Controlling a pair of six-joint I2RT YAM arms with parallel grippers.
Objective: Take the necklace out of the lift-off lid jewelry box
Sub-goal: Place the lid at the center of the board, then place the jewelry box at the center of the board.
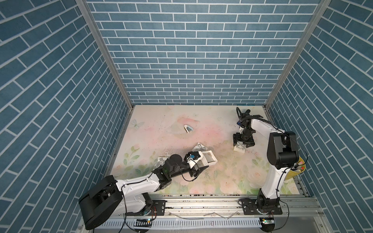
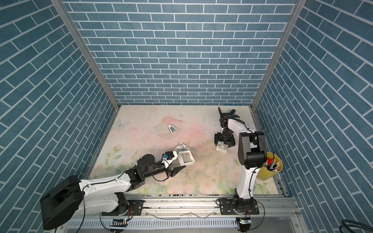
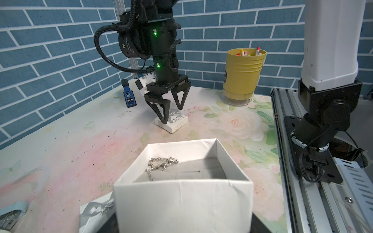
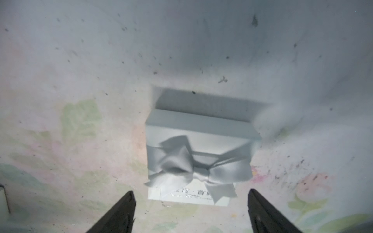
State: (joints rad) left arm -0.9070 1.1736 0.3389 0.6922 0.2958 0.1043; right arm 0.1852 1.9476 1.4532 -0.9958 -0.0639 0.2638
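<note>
As the right gripper (image 3: pixel 172 114) gapes over the lid (image 3: pixel 176 124), the necklace (image 3: pixel 159 162) lies apart — in the box (image 3: pixel 181 201).

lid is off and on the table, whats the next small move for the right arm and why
Probably lift the right gripper straight up, clear of the bow-topped lid. Its jaws stand open on either side of the lid, which rests on the table, so that step looks done. The silver necklace lies uncovered in the open jewelry box, likely its next target.

Blue brick-patterned walls (image 1: pixel 181 50) enclose a floral-printed table (image 1: pixel 153 141).
</note>
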